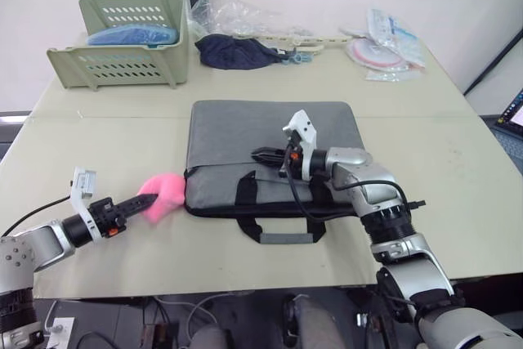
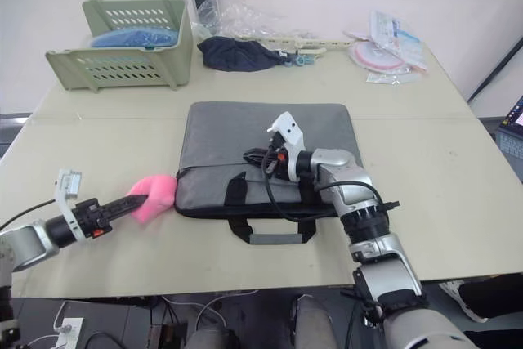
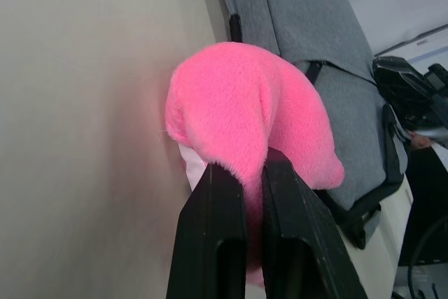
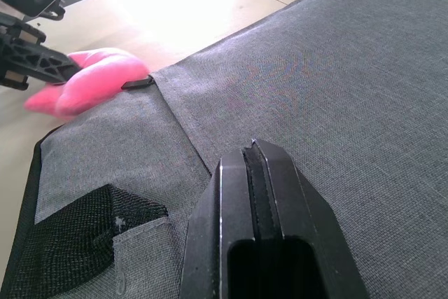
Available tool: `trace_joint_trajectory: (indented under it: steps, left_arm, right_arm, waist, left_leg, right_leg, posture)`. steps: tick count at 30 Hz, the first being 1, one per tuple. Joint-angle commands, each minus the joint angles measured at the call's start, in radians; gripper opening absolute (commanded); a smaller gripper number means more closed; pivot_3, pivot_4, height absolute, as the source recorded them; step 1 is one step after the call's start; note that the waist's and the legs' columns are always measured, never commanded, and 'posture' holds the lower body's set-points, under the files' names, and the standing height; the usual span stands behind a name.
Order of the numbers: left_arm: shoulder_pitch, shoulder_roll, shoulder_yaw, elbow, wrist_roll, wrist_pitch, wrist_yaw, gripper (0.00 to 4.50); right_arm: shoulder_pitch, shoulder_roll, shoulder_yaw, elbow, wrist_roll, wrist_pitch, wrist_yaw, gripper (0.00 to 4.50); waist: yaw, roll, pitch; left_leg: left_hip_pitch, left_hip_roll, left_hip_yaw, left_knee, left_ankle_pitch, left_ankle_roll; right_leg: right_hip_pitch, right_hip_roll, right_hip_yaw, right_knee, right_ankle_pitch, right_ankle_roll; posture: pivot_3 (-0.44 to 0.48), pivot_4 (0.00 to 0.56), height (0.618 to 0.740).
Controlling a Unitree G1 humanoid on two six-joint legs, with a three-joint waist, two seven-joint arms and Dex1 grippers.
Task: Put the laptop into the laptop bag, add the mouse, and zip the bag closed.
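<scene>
The laptop bag (image 1: 261,149) lies flat in the middle of the frame on the beige surface (image 1: 458,194), its two black handles toward the lower edge. The right end effector (image 1: 263,154) is over the centre of the bag with its fingers pressed together, and it holds nothing. In the lower left of the frame, the left end effector (image 1: 147,199) has its fingers closed on a pink fluffy blob (image 1: 163,194), which touches the left end of the bag. A green basket (image 1: 122,46) stands in the upper left, and a dark navy cloth (image 1: 237,51) lies at the upper centre.
</scene>
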Motion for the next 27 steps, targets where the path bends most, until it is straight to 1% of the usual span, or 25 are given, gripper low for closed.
trace_joint_trajectory:
  steps: [1,4,9,17,23,27]
  left_arm:
    - [0.02,-0.002,-0.071,-0.058,-0.015,0.018,-0.018,0.06]
    - [0.018,-0.01,-0.097,-0.081,-0.021,0.018,-0.02,0.06]
    - [-0.006,-0.051,-0.146,-0.111,-0.035,0.025,-0.006,0.06]
    - [0.002,-0.048,-0.202,-0.112,-0.017,-0.006,-0.043,0.06]
    - [-0.033,-0.074,-0.25,-0.125,-0.027,-0.01,-0.043,0.06]
    - [-0.101,-0.124,-0.309,-0.125,-0.027,-0.009,-0.032,0.06]
  right_arm:
    - [0.077,0.006,0.042,0.091,-0.02,0.045,-0.016,0.0]
    - [0.076,0.006,0.041,0.092,-0.02,0.044,-0.017,0.0]
    - [0.071,0.012,0.039,0.098,-0.021,0.042,-0.022,0.0]
    - [0.073,0.014,0.039,0.103,-0.023,0.038,-0.027,0.0]
    - [0.076,0.015,0.04,0.1,-0.022,0.039,-0.029,0.0]
    - [0.073,0.019,0.04,0.108,-0.024,0.033,-0.032,0.0]
  waist:
    - [0.0,0.0,0.0]
    - [0.001,0.0,0.0]
    - [0.002,0.002,-0.002]
    - [0.002,0.003,-0.004]
    - [0.004,0.003,-0.005]
    - [0.006,0.003,-0.005]
  left_leg:
    - [0.0,0.0,0.0,0.0,0.0,0.0]
    - [0.0,0.0,0.0,0.0,0.0,0.0]
    - [0.0,0.0,0.0,0.0,0.0,0.0]
    - [0.0,0.0,0.0,0.0,0.0,0.0]
    - [0.0,0.0,0.0,0.0,0.0,0.0]
    - [0.0,0.0,0.0,0.0,0.0,0.0]
  right_leg:
    - [0.0,0.0,0.0,0.0,0.0,0.0]
    - [0.0,0.0,0.0,0.0,0.0,0.0]
    - [0.0,0.0,0.001,0.0,0.0,0.0]
    - [0.0,0.0,0.001,0.0,0.0,0.0]
    - [0.0,0.0,0.001,0.0,0.0,0.0]
    - [0.0,0.0,0.001,0.0,0.0,0.0]
  posture:
    - [0.0,0.15,0.74]
    - [0.0,0.15,0.74]
    - [0.0,0.15,0.74]
    - [0.0,0.15,0.74]
    - [0.0,0.15,0.74]
    - [0.0,0.15,0.74]
